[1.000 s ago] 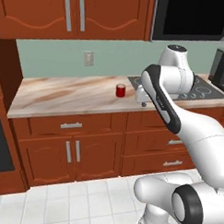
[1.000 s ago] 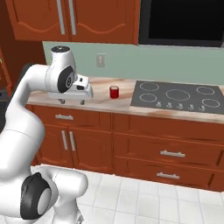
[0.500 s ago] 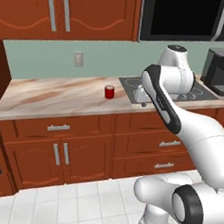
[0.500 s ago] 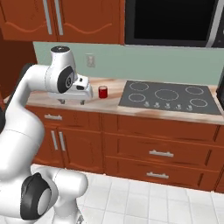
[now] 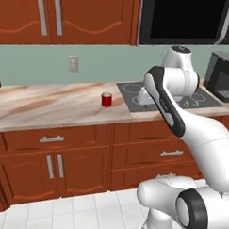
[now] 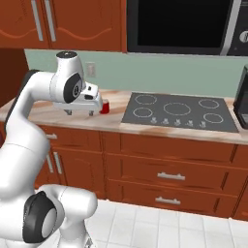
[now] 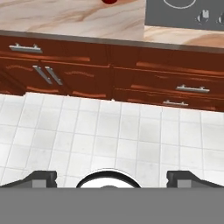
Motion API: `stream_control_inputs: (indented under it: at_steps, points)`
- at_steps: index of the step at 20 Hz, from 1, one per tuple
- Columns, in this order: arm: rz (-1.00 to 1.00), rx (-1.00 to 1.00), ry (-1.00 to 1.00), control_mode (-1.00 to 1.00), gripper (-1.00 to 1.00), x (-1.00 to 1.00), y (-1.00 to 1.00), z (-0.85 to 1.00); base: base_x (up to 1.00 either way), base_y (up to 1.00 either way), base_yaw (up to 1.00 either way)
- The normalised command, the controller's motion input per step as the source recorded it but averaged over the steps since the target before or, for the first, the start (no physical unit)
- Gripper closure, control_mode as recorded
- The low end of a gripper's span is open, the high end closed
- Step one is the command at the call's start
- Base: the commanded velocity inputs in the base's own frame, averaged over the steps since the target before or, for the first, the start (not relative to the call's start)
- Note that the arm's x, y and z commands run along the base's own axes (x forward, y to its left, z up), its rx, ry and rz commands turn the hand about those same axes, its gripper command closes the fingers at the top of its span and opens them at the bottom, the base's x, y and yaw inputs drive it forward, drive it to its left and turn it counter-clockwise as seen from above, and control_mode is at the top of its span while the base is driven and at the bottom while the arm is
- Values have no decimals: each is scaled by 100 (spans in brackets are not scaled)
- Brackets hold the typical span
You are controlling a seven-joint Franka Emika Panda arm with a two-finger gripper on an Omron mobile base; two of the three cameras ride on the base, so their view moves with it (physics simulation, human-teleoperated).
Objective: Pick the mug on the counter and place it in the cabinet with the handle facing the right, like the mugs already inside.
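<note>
Red mug (image 5: 106, 99) beyond open tool (image 7: 111, 178)

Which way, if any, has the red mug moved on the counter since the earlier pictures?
No. The mug sits the same way between the wall outlet and the cooktop; the base drove, shifting the view.

– What does the arm (image 5: 191, 134) look like?
– Glossy white rounded shells, thick as pipes, with dark grey discs set at the joints (one big disc low on the base).
– And the tool (image 7: 112, 178)?
– Two small dark grey finger tips (image 7: 40, 178), blocky and square-edged, on a white hand.
</note>
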Motion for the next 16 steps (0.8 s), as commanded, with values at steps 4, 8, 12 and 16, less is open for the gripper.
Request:
stream_control_inputs:
  at_steps: [4,8,12,16]
  points:
    - [0,0,0,100,-100,0,0,0,27,-7,-3]
    - [0,0,0,100,-100,0,0,0,11,0,0]
    - [0,0,0,100,-100,0,0,0,11,0,0]
    - [0,0,0,100,-100,0,0,0,17,4,0]
